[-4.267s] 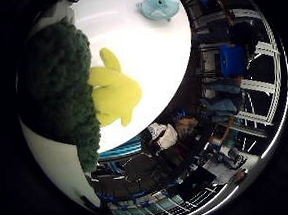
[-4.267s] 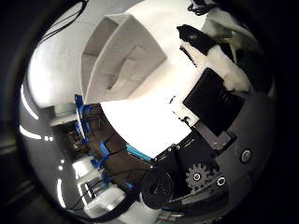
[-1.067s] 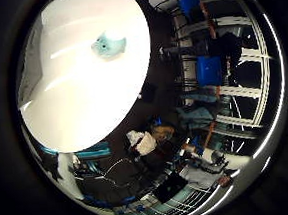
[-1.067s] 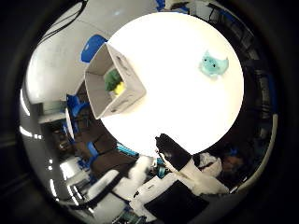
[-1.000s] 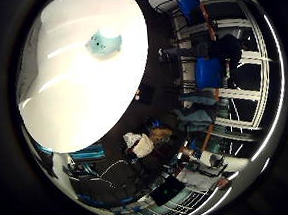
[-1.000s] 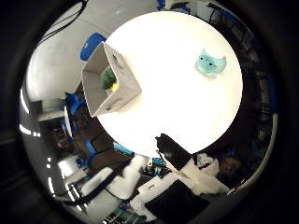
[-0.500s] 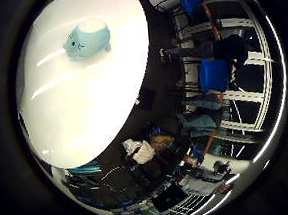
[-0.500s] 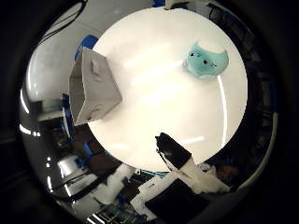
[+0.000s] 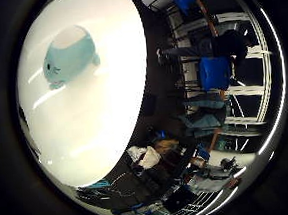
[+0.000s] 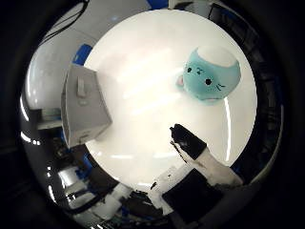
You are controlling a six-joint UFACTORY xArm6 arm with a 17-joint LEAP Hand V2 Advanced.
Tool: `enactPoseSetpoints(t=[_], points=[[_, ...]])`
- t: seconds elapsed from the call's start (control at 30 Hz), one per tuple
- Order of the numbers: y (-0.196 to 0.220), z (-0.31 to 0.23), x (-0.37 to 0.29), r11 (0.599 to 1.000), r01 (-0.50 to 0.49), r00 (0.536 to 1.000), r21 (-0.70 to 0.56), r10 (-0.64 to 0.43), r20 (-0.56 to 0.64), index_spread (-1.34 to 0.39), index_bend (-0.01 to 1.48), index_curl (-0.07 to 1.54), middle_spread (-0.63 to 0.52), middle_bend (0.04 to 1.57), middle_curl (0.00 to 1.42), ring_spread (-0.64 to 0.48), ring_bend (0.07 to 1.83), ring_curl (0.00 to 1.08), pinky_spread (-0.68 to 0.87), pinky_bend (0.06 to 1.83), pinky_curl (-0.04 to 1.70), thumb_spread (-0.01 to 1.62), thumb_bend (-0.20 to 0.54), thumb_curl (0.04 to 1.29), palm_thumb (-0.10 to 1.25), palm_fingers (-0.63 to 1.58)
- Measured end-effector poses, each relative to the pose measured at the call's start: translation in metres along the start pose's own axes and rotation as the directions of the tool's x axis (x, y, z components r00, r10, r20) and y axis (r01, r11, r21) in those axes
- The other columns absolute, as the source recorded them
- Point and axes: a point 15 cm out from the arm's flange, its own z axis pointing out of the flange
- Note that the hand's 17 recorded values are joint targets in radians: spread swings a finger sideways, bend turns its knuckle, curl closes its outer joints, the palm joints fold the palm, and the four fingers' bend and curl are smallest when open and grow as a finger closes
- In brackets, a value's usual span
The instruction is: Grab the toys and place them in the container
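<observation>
Round white table (image 10: 143,143) seen from above. Teal seal toy (image 10: 210,74) lying on it near one edge, well apart from the container, face and whiskers turned toward the table's middle, white belly toward the rim, long axis running inward from the edge. Grey box container (image 10: 85,107) standing at the opposite edge. Hand (image 10: 198,157) above the table, one black-tipped finger extended straight, holding nothing.

Office or lab room: round white table (image 9: 100,121), blue chairs (image 9: 215,73), glass partitions (image 9: 256,103).
</observation>
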Motion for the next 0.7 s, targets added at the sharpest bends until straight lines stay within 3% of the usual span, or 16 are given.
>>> enactPoseSetpoints(t=[0.37, 0.7], points=[[-0.015, 0.034, 0.0, 0.999, -0.047, 0.998, -0.018, 0.047, 0.04, -0.43, 0.17, 0.29, 0.05, 0.19, 0.3, 0.22, 0.24, 0.26, 0.45, 0.43, 0.3, 1.09, -0.022, 0.33, 0.74, 0.13], [-0.004, 0.083, -0.013, 0.992, -0.054, 0.995, -0.11, 0.063, 0.079, -0.42, 0.15, 0.27, 0.06, 0.18, 0.29, 0.22, 0.31, 0.27, 0.47, 0.5, 0.31, 1.09, -0.023, 0.32, 0.65, 0.17]])
